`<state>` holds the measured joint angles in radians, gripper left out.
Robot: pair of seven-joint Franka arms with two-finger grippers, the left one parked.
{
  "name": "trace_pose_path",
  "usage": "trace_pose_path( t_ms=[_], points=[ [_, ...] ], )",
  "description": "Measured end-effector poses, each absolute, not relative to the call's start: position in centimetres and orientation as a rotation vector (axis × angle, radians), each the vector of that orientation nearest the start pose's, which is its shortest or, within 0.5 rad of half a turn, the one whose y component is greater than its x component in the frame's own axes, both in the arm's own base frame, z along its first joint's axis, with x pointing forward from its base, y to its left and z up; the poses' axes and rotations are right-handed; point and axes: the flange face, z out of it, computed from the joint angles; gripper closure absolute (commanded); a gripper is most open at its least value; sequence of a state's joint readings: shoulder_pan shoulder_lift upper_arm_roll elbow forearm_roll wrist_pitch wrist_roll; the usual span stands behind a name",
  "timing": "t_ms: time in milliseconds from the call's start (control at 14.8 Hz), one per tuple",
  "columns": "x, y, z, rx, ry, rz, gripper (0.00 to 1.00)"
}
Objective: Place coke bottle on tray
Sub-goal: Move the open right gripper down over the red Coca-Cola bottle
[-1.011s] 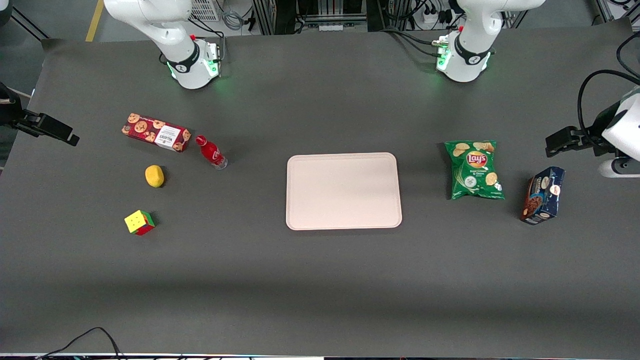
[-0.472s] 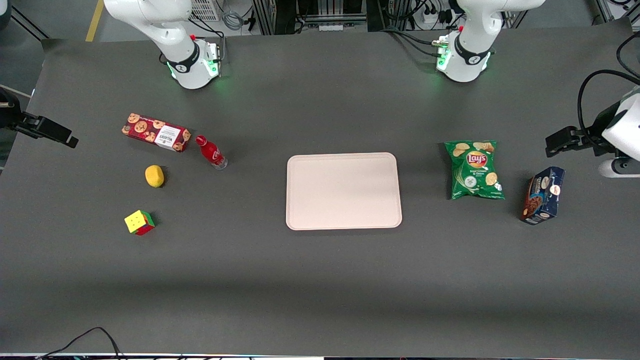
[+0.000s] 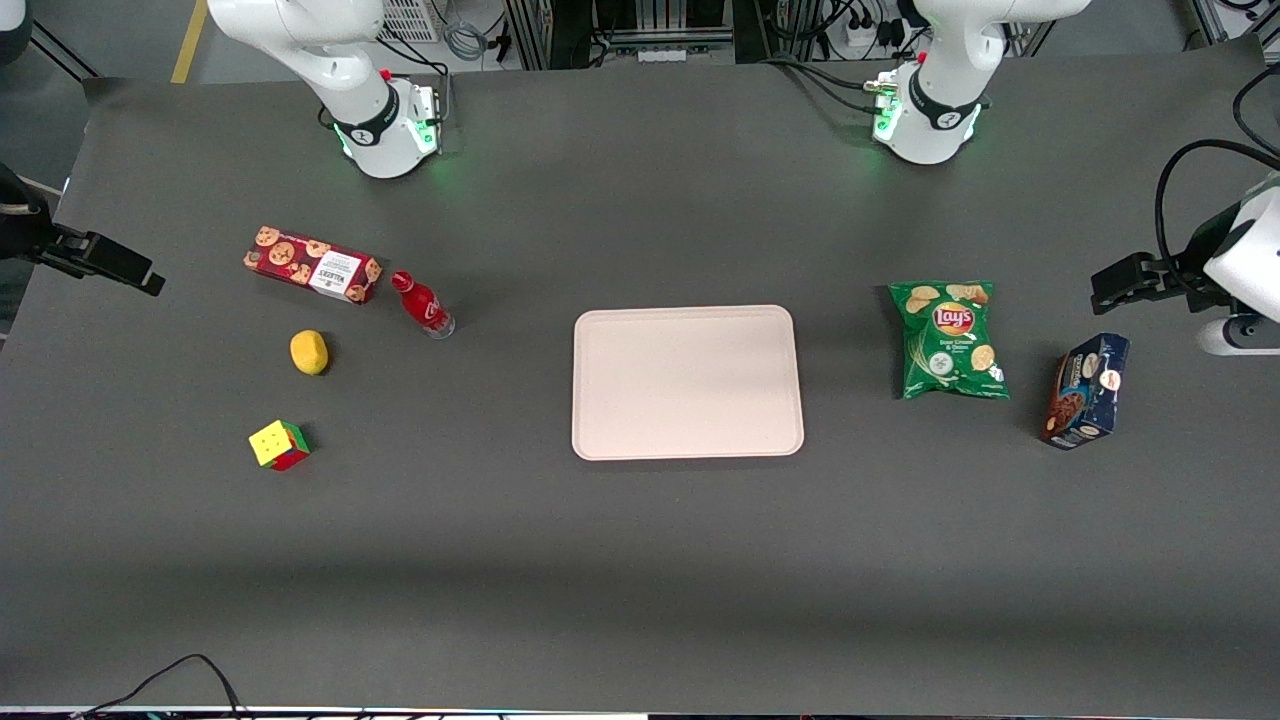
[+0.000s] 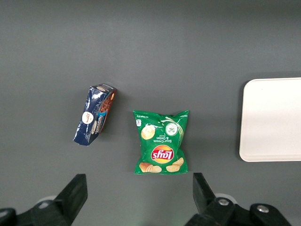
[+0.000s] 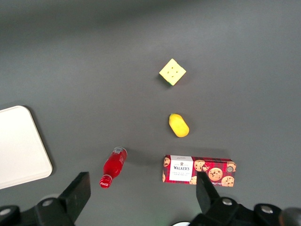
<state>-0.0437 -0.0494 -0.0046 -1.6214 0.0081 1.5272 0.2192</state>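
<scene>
Beside the Walkers cookie box (image 3: 312, 265) stands the coke bottle (image 3: 422, 305); high above, the claw (image 5: 141, 197) gapes, holding nothing.

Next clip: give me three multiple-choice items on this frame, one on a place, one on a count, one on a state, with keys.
1. The coke bottle stands
A. beside the cookie box
B. on the tray
C. on the chips bag

2. Things lying on the tray:
A. two
B. none
C. one

3. The gripper is
A. shut on the bottle
B. shut, empty
C. open, holding nothing

Key: 1 A, the bottle stands next to the box; 2 B, the tray's surface is bare; 3 C, the fingers stand wide apart above the table.
</scene>
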Motion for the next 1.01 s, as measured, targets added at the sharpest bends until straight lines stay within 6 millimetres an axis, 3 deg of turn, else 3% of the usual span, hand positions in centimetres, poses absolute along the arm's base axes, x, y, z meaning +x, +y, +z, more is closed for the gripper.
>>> trace_pose_path(
  t_ms=[202, 674, 809, 1011],
  points=[
    [53.0, 0.7, 62.1, -3.122, 0.324, 0.125, 0.00],
    [51.1, 12.7, 61.2, -3.157, -0.035, 0.215, 0.00],
    [50.6, 15.2, 59.7, -3.163, -0.108, 0.265, 0.00],
    [50.6, 16.3, 55.6, -3.168, -0.139, 0.321, 0.00]
  ],
)
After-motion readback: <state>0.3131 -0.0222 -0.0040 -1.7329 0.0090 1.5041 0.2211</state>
